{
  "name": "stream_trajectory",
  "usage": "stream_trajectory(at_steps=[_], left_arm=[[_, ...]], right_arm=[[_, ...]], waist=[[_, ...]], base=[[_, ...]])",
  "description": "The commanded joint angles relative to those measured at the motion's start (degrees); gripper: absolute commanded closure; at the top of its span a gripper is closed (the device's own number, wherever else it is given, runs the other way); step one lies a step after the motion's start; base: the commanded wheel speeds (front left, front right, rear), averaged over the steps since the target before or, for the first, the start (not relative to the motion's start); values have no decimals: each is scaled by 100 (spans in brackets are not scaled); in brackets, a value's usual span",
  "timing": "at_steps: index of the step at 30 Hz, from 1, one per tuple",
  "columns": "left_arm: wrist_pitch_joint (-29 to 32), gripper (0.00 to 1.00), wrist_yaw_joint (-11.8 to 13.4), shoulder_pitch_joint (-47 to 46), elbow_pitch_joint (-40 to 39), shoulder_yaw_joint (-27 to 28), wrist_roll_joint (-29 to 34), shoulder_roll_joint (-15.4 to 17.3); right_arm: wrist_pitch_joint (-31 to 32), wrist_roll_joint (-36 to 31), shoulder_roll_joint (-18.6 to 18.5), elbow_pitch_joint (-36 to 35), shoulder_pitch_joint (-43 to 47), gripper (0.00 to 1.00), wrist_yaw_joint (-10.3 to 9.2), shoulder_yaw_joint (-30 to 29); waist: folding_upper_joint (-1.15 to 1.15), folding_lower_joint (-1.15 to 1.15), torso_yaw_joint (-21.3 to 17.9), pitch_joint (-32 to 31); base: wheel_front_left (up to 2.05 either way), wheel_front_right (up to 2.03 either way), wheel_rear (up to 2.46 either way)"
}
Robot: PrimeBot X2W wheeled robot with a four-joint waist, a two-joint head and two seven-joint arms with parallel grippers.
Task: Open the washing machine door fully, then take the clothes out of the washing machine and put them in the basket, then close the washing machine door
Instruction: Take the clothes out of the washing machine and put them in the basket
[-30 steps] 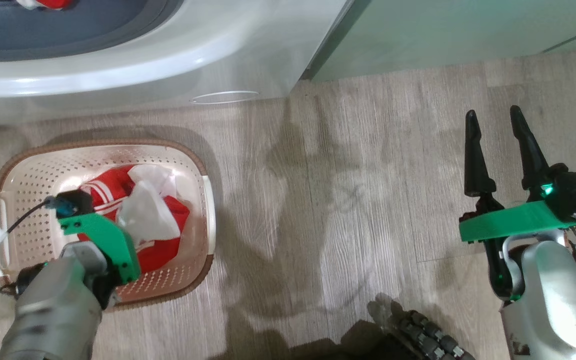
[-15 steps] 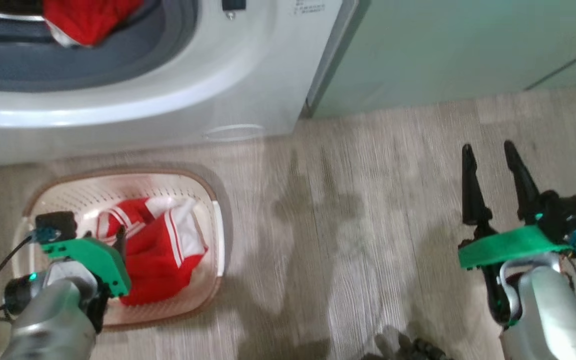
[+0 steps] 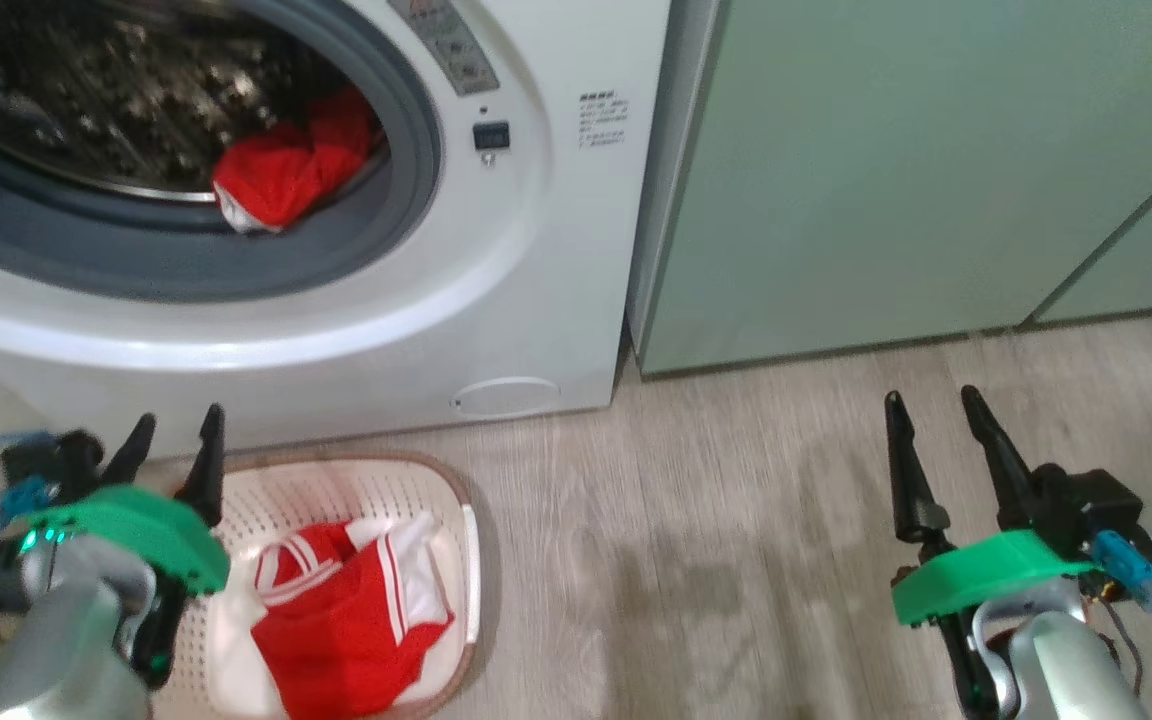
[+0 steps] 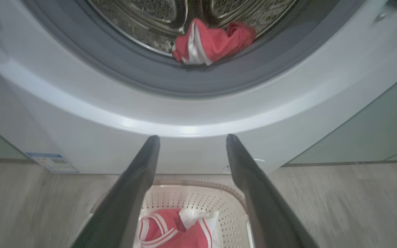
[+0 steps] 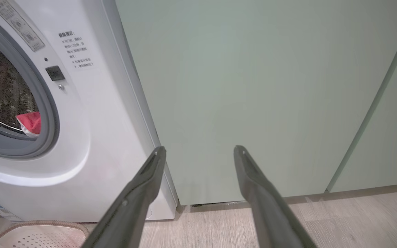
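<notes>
The white washing machine [image 3: 536,250] stands with its drum mouth uncovered; the washing machine door is out of view. One piece of the red clothes [image 3: 281,175] lies at the drum's front lip, also seen as red clothes [image 4: 212,43] in the left wrist view. Below, on the floor, stands the cream basket [image 3: 356,480] holding another red-and-white striped garment [image 3: 346,620]. My left gripper [image 3: 176,440] hangs open and empty over the basket's left side, fingers pointing at the washer front. My right gripper [image 3: 933,420] stands open and empty at the lower right, facing the cabinets.
Pale green cabinets [image 3: 886,170] stand right of the washer. A round filter cap [image 3: 506,396] sits low on the washer front and a blue label [image 4: 52,161] low on its left. Wood-look floor [image 3: 716,560] lies between basket and right arm.
The head camera has tilted up, bringing the drum into view. My left gripper opened, left the red garment in the basket and rose out of it. The right arm moved a little.
</notes>
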Motion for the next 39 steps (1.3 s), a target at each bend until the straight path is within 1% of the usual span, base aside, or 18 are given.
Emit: stream_trajectory(at_steps=[1,4,8,12,16,24,30,39], left_arm=[[-77,0,6,41,-147,255,55,264],[-77,0,9,612,-829,689,310,293],[-78,0,51,1395,-1619,1204,630,153],[-78,0,94,1989,-2261,1551,941,29],[-78,0,116,2404,-2687,1758,1114,-88],[-78,0,159,2692,-3115,1826,1361,-239],[-78,0,218,2672,-3173,1758,1485,-297],[-74,0,294,2563,-3129,1704,1477,-340]], right_arm=[[-54,-1,4,-149,-13,0,-4,142],[-54,-20,4,-113,116,0,-4,170],[-54,-44,-23,-63,297,0,-4,191],[-54,-80,-31,-70,396,0,-4,193],[-54,-187,-38,-55,518,0,-4,131],[-54,-366,-42,-69,654,0,-4,-31],[-54,-460,-29,-79,664,0,-4,-124],[-54,-473,-9,-75,646,0,-4,-131]], waist=[[0,0,-43,-230],[0,0,-97,-474],[0,0,-179,-753],[0,0,-226,-927],[0,0,-220,-1097],[0,0,-135,-1314],[0,0,-36,-1341],[0,0,99,-1297]], base=[[0,0,0],[0,0,0],[0,0,0],[0,0,0],[0,0,0],[0,0,0],[0,0,0],[0,0,0]])
